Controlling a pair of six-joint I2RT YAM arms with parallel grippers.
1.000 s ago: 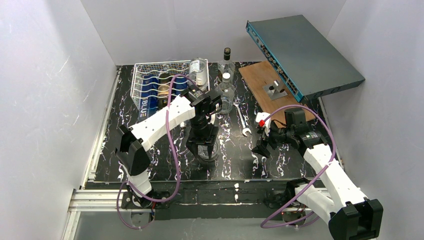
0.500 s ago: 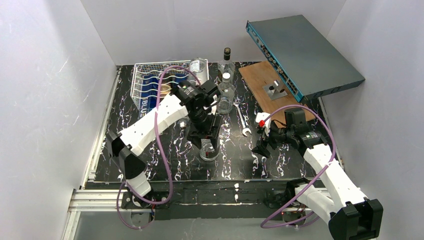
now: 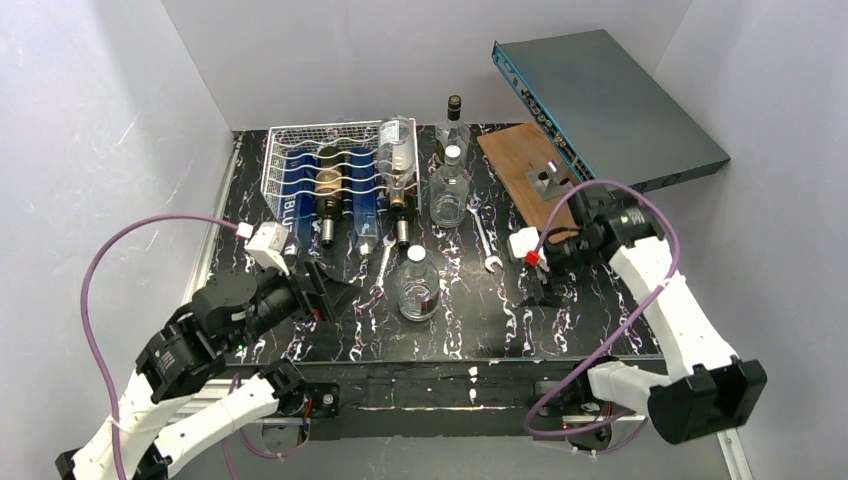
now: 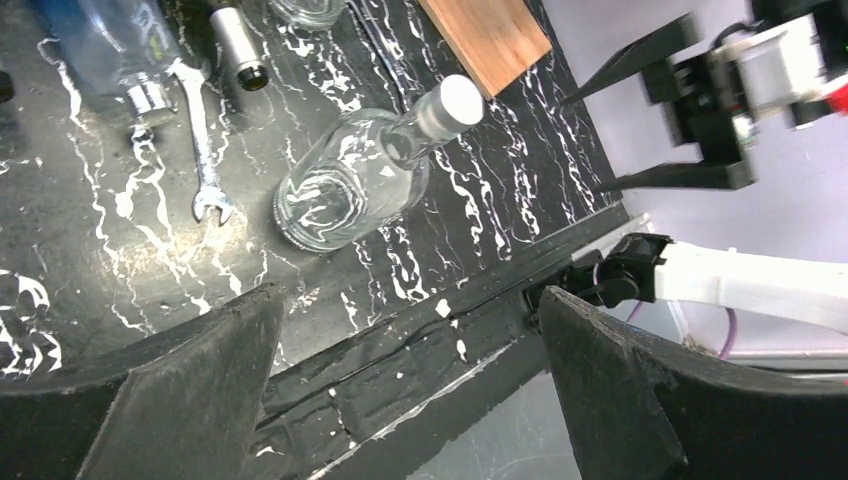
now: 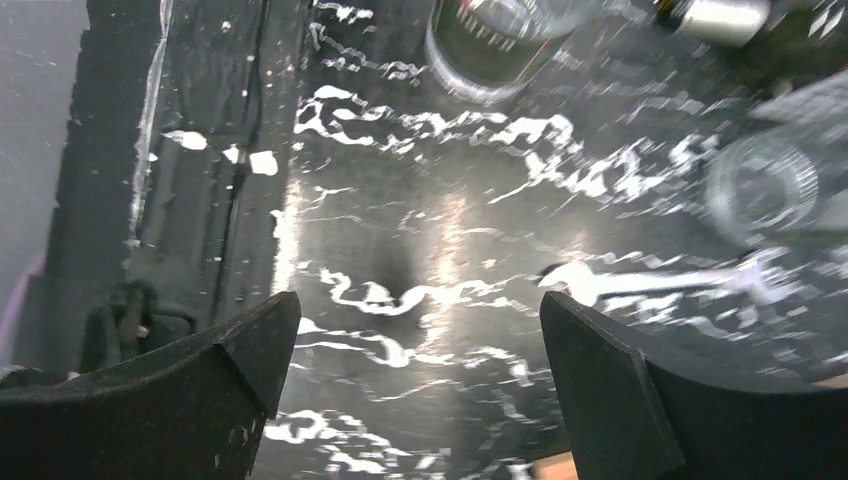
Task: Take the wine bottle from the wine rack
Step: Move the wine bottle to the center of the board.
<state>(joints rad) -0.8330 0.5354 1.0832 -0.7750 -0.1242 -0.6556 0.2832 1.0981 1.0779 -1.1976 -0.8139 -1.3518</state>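
The only writing we are managing to read is the word BLUE, in white capitals on the nearest of the blue bottles [image 3: 290,208] lying in the wine rack [image 3: 275,150]. The pale label on the clear bottle [image 3: 397,150] at the rack's right end is too small for us to make out.

We are seeing the wine bottle [image 3: 418,292], clear glass with a white cap, standing upright on the black marbled table [image 3: 300,335], off the rack and near the table's front edge. The left gripper [image 4: 410,295] is hovering to the left of it, apart from it and touching nothing. Its fingers are spread wide with only the table's edge showing between them. In the left wrist view the bottle is sitting beyond that gap, with a wrench [image 4: 205,150] lying near its base. The right gripper [image 5: 420,300] is hanging over the table on the bottle's other side, also apart from it. Its fingers are likewise parted wide and are gripping nothing.

The rack is sitting at the back left and is holding the blue bottles, a dark bottle [image 3: 328,190] among them, and the clear bottle. All are lying with their necks pointing toward the arms. Right of the rack, a white-capped bottle [image 3: 450,190] and a dark-capped bottle [image 3: 453,115] are standing on the table, beside a wooden board [image 3: 520,165].
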